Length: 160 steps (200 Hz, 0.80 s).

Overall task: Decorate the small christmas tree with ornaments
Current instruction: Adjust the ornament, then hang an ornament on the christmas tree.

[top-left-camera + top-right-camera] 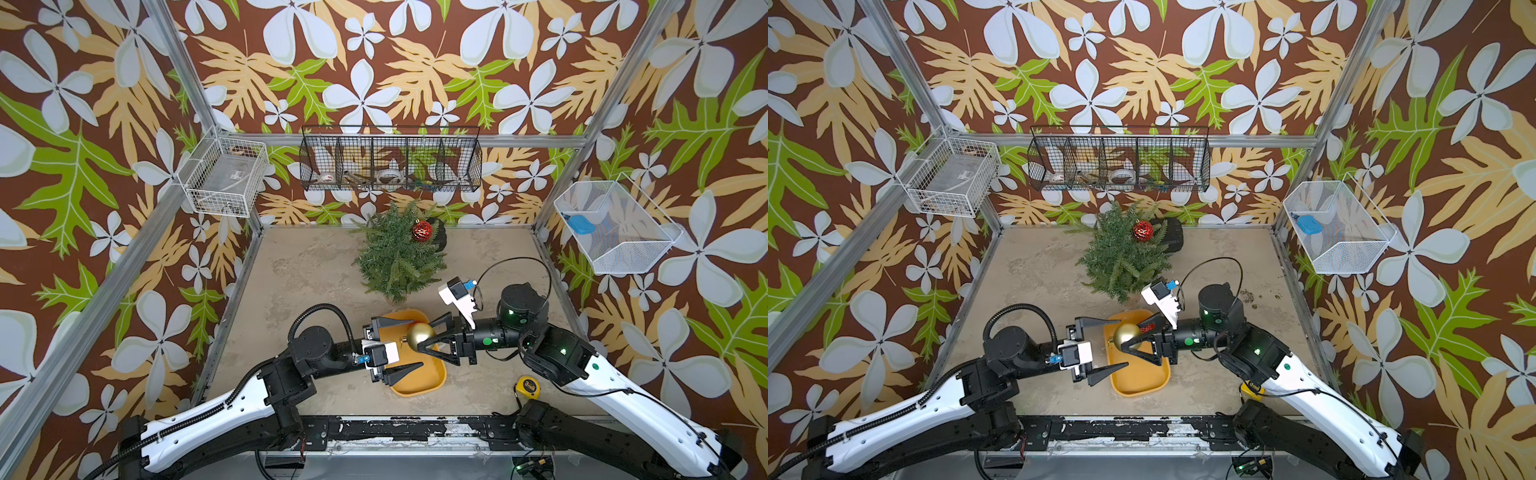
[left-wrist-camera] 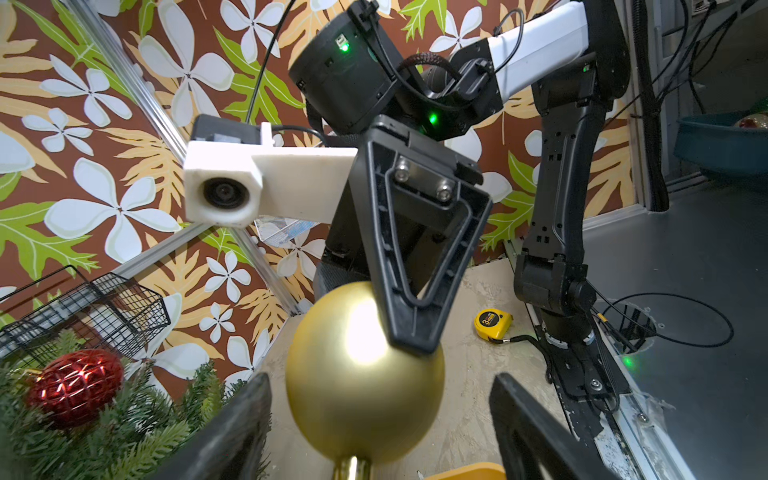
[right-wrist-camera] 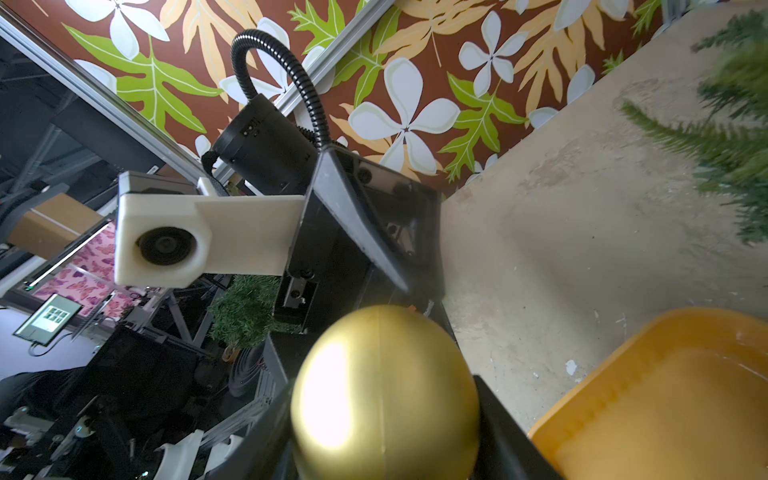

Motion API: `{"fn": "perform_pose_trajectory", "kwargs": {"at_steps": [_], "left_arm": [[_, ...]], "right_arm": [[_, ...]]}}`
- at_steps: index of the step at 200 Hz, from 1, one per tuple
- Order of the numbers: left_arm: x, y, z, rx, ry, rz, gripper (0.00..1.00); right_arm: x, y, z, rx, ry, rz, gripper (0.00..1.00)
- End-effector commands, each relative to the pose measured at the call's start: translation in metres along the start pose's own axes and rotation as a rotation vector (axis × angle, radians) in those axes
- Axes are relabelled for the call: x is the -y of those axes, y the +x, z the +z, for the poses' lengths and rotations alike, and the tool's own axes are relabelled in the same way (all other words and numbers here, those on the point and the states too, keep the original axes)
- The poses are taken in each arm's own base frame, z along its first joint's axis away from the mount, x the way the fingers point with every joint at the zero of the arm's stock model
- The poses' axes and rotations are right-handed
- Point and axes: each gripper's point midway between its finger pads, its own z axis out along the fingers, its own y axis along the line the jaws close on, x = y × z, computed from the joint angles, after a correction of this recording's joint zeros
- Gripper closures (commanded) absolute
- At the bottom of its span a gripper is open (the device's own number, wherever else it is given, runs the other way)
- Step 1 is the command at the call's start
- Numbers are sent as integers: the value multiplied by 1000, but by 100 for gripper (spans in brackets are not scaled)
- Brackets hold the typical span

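Gold bauble [image 1: 419, 336] sits clamped between the fingers of my right end effector [image 1: 424, 336], above the yellow tray [image 1: 432, 376]. My left end effector [image 1: 419, 343] gapes wide, with a finger on either side of the bauble, neither one touching it. Farther back on the counter [image 1: 299, 291] is the small christmas tree [image 1: 395, 257], with one red bauble [image 1: 422, 231] in its branches.
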Motion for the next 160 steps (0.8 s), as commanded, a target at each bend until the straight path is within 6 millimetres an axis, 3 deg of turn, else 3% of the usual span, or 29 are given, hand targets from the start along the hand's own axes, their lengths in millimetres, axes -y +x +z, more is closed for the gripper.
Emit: {"fn": "perform_pose_trajectory", "kwargs": {"at_steps": [1,46,87,124,160], "left_arm": [[-13,0,-8,-8,-84,-67,13],[-34,14,-20,-70,-230,-225,12],[-28,8,-17,-4,-197,-323,18],[-24,7,0,-10,-143,-362,31],[-25,-7,2,64,-130,-381,46]], "right_arm": [[11,-7,-5,25,87,-65,42],[27,-29,-21,88,150,-106,43],[8,-43,-29,104,94,-175,43],[-14,-47,-34,104,23,-207,43],[-19,-46,-38,94,23,-212,43]]}}
